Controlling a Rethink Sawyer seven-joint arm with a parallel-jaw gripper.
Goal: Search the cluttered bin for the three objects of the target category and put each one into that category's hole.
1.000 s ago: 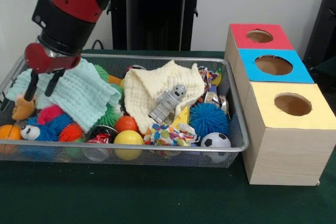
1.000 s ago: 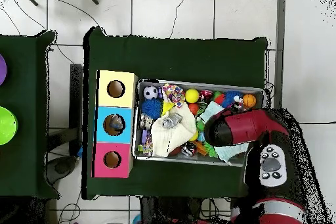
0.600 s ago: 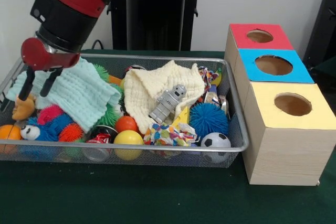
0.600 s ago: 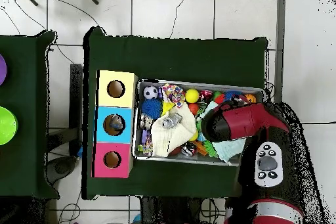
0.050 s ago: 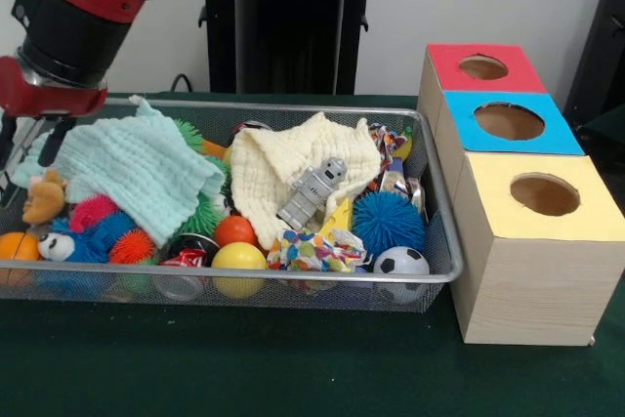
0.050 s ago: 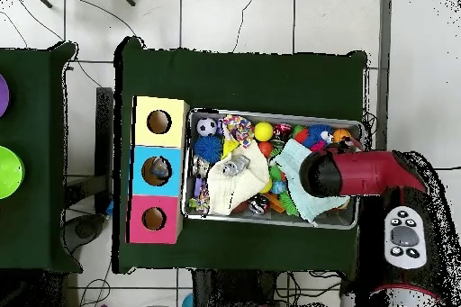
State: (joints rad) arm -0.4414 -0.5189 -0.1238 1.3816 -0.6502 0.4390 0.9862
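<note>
- One gripper [image 5: 24,139] hangs at the bin's [image 5: 244,282] left end in the front view, fingers apart and grasping nothing, just above the mint cloth's [image 5: 137,168] edge
- Two cloths: the mint one draped over the left half, a cream one [image 5: 283,168] in the middle
- One grey robot figure [image 5: 312,192] lies tilted on the cream cloth
- Smooth balls, four counted: yellow [image 5: 238,259], a small orange-red one [image 5: 234,231] touching it, orange [image 5: 15,246] at the far left, and a football [image 5: 401,263] at the right corner
- Spiky balls: blue [image 5: 389,222], orange [image 5: 130,246], pink and green ones (others may be buried)
- Three boxes to the right, one hole each: red [image 5: 483,67], blue [image 5: 508,121], yellow [image 5: 542,194]
</note>
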